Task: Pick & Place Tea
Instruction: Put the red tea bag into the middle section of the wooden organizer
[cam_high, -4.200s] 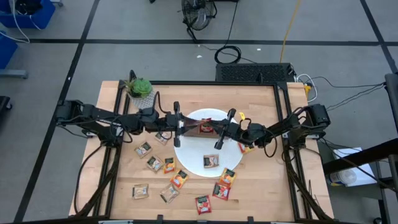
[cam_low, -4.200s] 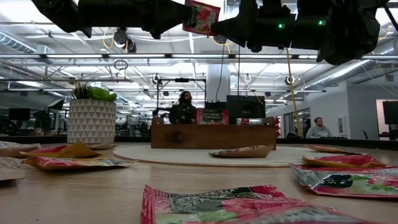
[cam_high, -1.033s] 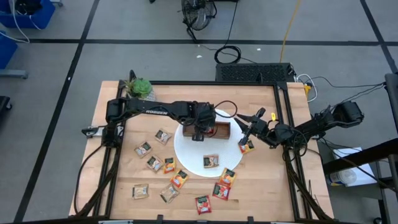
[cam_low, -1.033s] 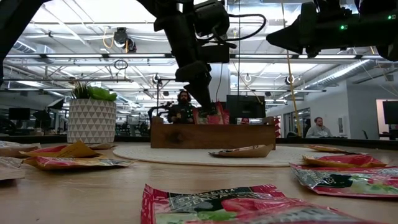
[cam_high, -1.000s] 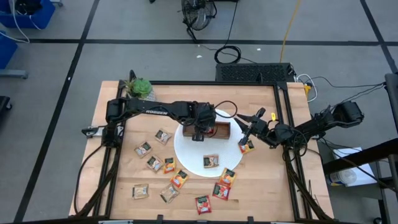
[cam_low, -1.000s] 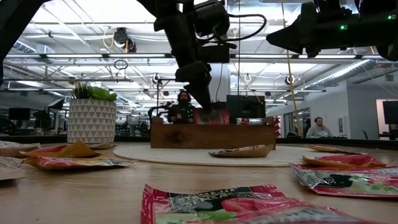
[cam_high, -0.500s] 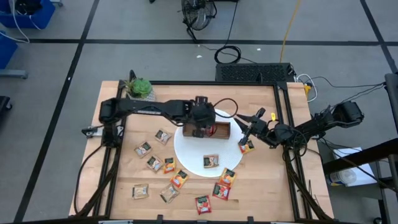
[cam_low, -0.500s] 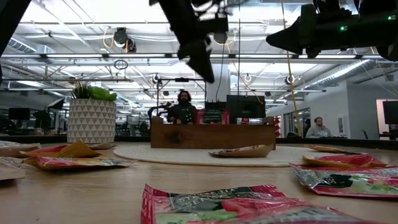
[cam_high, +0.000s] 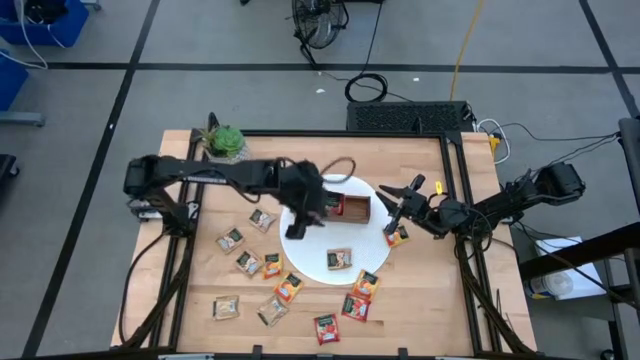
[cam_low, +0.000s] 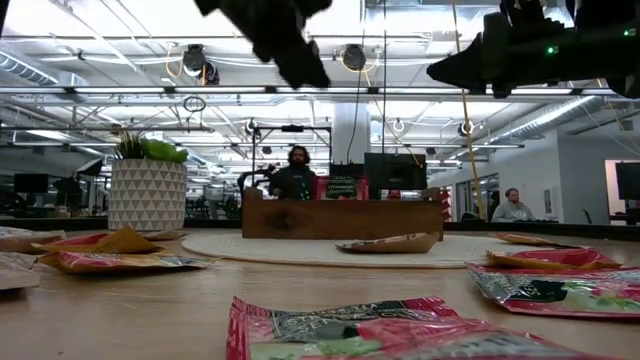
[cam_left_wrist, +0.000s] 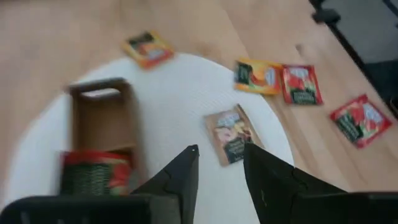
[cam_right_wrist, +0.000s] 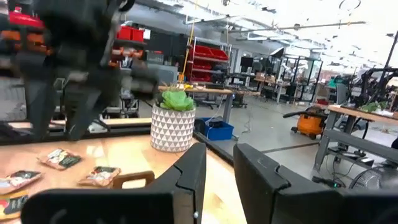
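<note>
My left gripper hangs open over the left part of the round white plate, nothing between its fingers. On the plate stands the brown wooden tray, with a red tea sachet upright in one compartment. A beige sachet lies flat on the plate. Several more red, orange and beige sachets lie on the table around the plate's near side. My right gripper waits open in the air to the right of the tray, holding nothing.
A potted plant in a white patterned pot stands at the table's far left corner. Sachets lie close to the near edge, and one lies at the plate's right rim, below my right arm. People sit in the room beyond the table.
My left gripper has let go of the red sachet in the tray, risen well above it and drawn back toward the table's left, tipping from steeply downward to a slant. The sachet stays upright in the tray.
</note>
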